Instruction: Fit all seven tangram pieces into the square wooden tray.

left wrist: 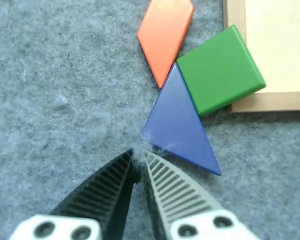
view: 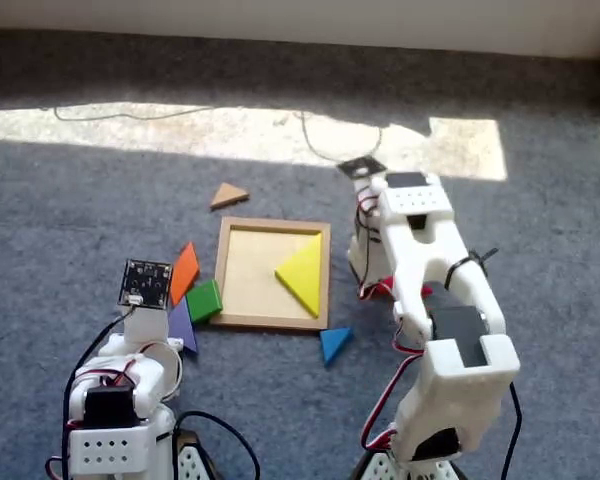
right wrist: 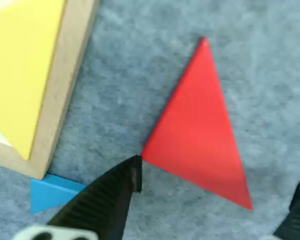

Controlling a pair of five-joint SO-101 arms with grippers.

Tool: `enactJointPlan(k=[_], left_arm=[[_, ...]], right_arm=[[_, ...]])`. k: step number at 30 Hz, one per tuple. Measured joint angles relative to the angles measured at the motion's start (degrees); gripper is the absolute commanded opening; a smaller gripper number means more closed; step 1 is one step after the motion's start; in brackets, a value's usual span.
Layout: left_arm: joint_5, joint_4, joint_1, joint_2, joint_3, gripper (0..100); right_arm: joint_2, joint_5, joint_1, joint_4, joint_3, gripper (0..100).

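Right gripper (right wrist: pixel 217 186): open wide, low over the carpet just beside the tray's right edge, one fingertip at the corner of the red triangle and the other off past its far side; nothing is gripped yet.
Left gripper (left wrist: pixel 138 157): closed on nothing, its tips together and nosing at the corner of the violet-blue triangle.
Tray (view: pixel 223 272): square and wooden, on the grey-blue carpet (view: pixel 70 250) between the two arms.
Yellow triangle (view: pixel 302 272): the one piece inside the tray, lying flat against its right side.
Red triangle (right wrist: pixel 200 135): flat on the carpet, just outside the tray's right rim.
Violet-blue triangle (left wrist: pixel 180 125): outside the tray's near left corner, touching both the green and the orange piece.
Green square (left wrist: pixel 220 70): against that same corner, apparently lapping over the rim.
Orange parallelogram (left wrist: pixel 165 35): on the carpet to the tray's left.
Small blue triangle (view: pixel 334 343): just off the tray's near right corner.
Tan triangle (view: pixel 228 195): beyond the tray's far edge, apart from everything else.
Progress: early; one of seven pieces is placed, six are left, and the red one looks next.
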Motion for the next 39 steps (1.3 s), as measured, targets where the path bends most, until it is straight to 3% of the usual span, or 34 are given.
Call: enactJointPlan(k=[8,18,29,34,39], left_arm=[[0.00,0.00,0.00,0.00,0.00,1],[0.00,0.00,0.00,0.00,0.00,1],[0.00,0.00,0.00,0.00,0.00,1],[0.00,0.00,0.00,0.00,0.00,1],[0.00,0.00,0.00,0.00,0.00,1]], right_arm=[[-1.23,0.70,-1.76,-5.01,5.63,43.5],[-1.41,0.88,-1.49,-8.26,6.24,33.2],[-1.67,0.88,-0.53,-8.26,6.33,33.8],[-1.67,-1.93,-0.53,-7.82,6.33,43.5],[-1.67,-4.04,-1.32,-7.82,6.15,42.5]])
